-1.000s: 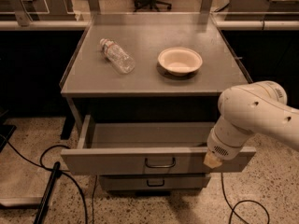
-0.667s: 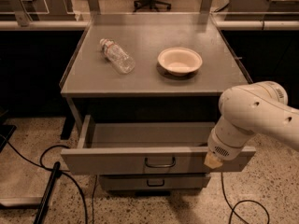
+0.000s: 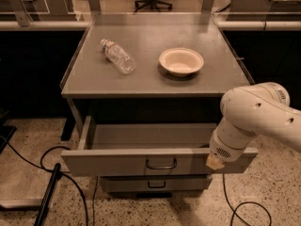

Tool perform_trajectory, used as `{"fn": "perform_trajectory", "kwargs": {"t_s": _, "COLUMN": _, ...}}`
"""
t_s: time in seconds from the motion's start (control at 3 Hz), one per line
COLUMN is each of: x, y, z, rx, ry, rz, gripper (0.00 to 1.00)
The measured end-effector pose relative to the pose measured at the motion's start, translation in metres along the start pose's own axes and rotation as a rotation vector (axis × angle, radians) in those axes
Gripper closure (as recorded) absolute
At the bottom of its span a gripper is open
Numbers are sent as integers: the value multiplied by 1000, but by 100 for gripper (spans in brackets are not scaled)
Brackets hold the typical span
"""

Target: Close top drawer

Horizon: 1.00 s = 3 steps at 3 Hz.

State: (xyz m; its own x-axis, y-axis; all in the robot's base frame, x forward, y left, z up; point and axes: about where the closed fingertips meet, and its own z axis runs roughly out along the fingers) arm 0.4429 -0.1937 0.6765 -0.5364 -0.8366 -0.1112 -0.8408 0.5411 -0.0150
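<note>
Hardly anything has changed over the last second: the top drawer (image 3: pixel 117 161) stands pulled out just as far as it did then. Its flat grey front sits across the lower middle of the frame, well forward of the cabinet body, and its empty interior lies open to view. The dark loop handle (image 3: pixel 161 164) at the centre of the front is untouched.

The white arm (image 3: pixel 254 117) enters from the right edge and bends down to the drawer's right end, where it has held the same pose. The gripper (image 3: pixel 215 161) is at the lower right of the frame, its tan tip against or just beside the upper edge of the drawer front. From this side I cannot tell whether it is released or clenched, or whether it truly touches the panel.

On the cabinet top (image 3: pixel 141 81), a clear plastic water bottle (image 3: pixel 117 56) lies on its side at upper left of centre. A shallow cream bowl (image 3: pixel 181 61) sits to its right, and both are unmoved. A narrower lower drawer (image 3: pixel 155 183) beneath appears shut.

For the task, my reading is that the push has not yet started or has not yet taken effect. The full closing stroke remains, and pressing so far from centre might skew the drawer on its runners.
</note>
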Motion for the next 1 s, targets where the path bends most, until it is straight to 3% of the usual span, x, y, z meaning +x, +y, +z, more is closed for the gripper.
{"fn": "perform_trajectory", "kwargs": {"t_s": 0.33, "x": 0, "y": 0, "z": 0, "rx": 0, "ry": 0, "rz": 0, "gripper": 12}}
{"fn": "perform_trajectory", "kwargs": {"t_s": 0.67, "x": 0, "y": 0, "z": 0, "rx": 0, "ry": 0, "rz": 0, "gripper": 0}}
{"fn": "perform_trajectory", "kwargs": {"t_s": 1.0, "x": 0, "y": 0, "z": 0, "rx": 0, "ry": 0, "rz": 0, "gripper": 0}}
